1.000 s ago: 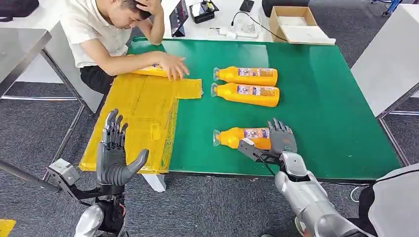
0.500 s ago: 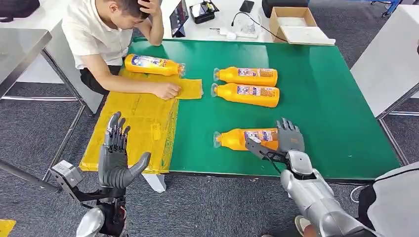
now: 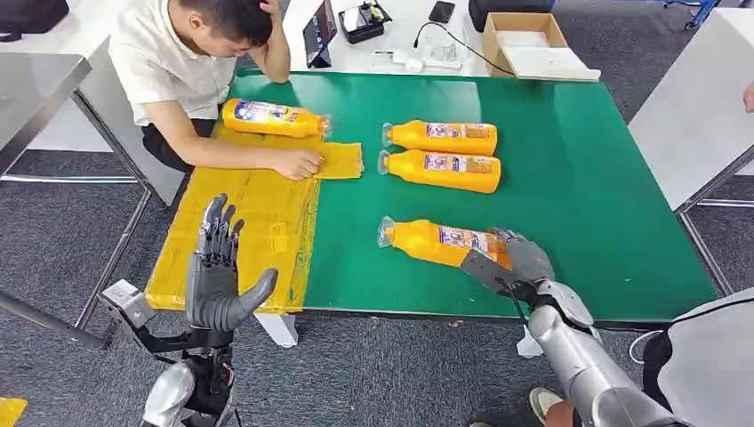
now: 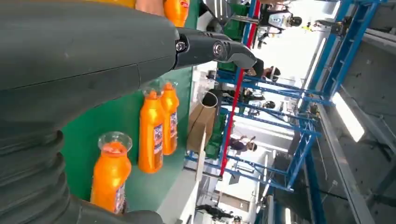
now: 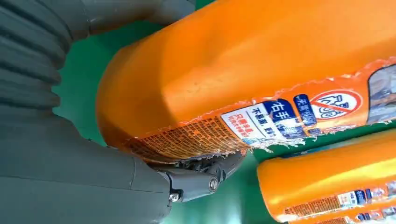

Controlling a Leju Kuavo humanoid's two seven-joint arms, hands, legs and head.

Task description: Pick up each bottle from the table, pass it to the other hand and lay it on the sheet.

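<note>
My right hand (image 3: 517,263) grips the base end of the nearest orange bottle (image 3: 431,242), which is tilted with its clear cap toward the sheet. Up close, its thumb (image 5: 196,179) lies under the bottle (image 5: 243,70). Two more orange bottles (image 3: 442,137) (image 3: 442,169) lie side by side mid-table. Another bottle (image 3: 271,117) lies at the far end of the yellow sheet (image 3: 258,213). My left hand (image 3: 218,276) stands open and upright at the sheet's near edge, holding nothing. From its wrist, the left hand (image 4: 84,60) looks across at the three table bottles (image 4: 152,130).
A person sits at the far left corner of the green table (image 3: 587,178), one hand (image 3: 298,163) pressing on the sheet. A cardboard box (image 3: 525,40), cables and devices lie beyond the far edge. A white table (image 3: 702,116) stands to the right.
The near bottle has turned and tilted in my right hand, which drew back toward the near edge. The person's hand left the far bottle and now rests on the sheet.
</note>
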